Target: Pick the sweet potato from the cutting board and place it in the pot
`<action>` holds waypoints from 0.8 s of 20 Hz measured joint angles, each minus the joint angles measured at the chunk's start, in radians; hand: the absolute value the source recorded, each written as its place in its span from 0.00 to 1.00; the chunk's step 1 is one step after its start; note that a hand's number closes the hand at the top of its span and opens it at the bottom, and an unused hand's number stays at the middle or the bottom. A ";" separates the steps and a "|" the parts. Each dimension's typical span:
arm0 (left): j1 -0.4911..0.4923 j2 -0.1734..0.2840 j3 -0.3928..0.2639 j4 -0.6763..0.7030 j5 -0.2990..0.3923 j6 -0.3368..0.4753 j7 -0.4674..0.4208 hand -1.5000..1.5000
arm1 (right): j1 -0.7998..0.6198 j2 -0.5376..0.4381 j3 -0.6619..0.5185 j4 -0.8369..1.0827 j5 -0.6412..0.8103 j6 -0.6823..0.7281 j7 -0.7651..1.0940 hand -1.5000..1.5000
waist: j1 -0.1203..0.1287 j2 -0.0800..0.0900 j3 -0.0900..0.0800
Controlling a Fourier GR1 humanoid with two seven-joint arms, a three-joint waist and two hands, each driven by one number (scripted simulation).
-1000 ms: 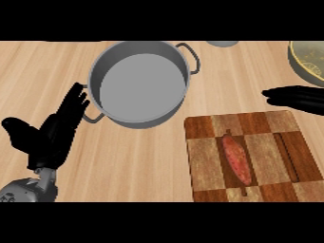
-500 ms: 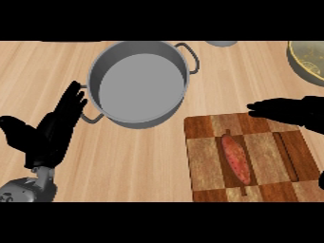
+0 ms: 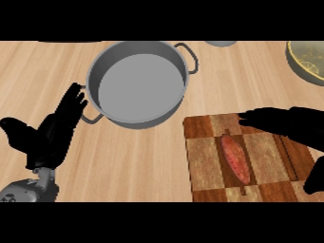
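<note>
A reddish sweet potato (image 3: pixel 236 158) lies lengthwise on the wooden cutting board (image 3: pixel 205 163) at the lower right. The grey metal pot (image 3: pixel 140 83) with two handles stands empty up and to the left of the board. My right hand (image 3: pixel 301 127) hovers over the board's upper right part, fingers stretched leftward and open, their tips just above the potato's top end. My left hand (image 3: pixel 52 134) rests open at the lower left, fingers up, beside the pot's near handle.
A brass-coloured bowl (image 3: pixel 317 61) sits at the upper right corner. A small grey object (image 3: pixel 222 43) shows at the top edge beyond the pot. Bare wooden counter (image 3: pixel 31 71) spreads to the left.
My right hand has moved left and down from the right edge onto the cutting board, toward the sweet potato. The left hand has barely shifted.
</note>
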 measured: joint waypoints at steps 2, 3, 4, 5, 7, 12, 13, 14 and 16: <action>-0.012 -0.003 0.016 0.015 -0.003 -0.015 0.001 0.50 | 0.004 0.033 -0.006 0.003 0.019 0.003 0.002 0.00 | 0.000 0.000 0.000; -0.011 -0.006 0.022 0.014 -0.009 -0.016 0.003 0.50 | 0.018 0.049 -0.012 -0.020 0.022 0.011 0.017 0.00 | -0.001 0.000 0.000; -0.011 -0.011 0.022 0.009 -0.016 -0.017 0.011 0.50 | 0.016 0.067 -0.017 -0.022 0.025 0.021 0.027 0.00 | 0.000 0.000 0.000; -0.008 -0.022 0.016 0.000 -0.026 -0.012 0.014 0.50 | 0.004 0.081 -0.030 -0.029 0.018 0.040 0.046 0.00 | 0.000 0.000 0.000; 0.000 -0.033 0.018 0.003 -0.038 -0.020 0.006 0.50 | 0.019 0.108 -0.039 -0.062 0.021 0.064 0.075 0.00 | -0.001 0.000 0.000; -0.031 -0.048 0.041 0.002 -0.053 -0.033 0.039 0.50 | 0.045 0.171 -0.036 -0.071 0.086 0.073 0.114 0.00 | -0.001 0.000 0.000; -0.029 -0.051 0.043 0.001 -0.058 -0.036 0.039 0.50 | 0.042 0.182 -0.035 -0.069 0.101 0.076 0.125 0.00 | -0.001 0.000 0.000; -0.032 -0.052 0.049 0.004 -0.055 -0.044 0.043 0.50 | 0.039 0.192 -0.027 -0.062 0.124 0.069 0.127 0.00 | 0.000 0.000 0.000; -0.026 -0.060 0.051 -0.001 -0.062 -0.045 0.046 0.50 | 0.057 0.206 -0.011 -0.055 0.170 0.048 0.126 0.00 | 0.000 0.000 0.000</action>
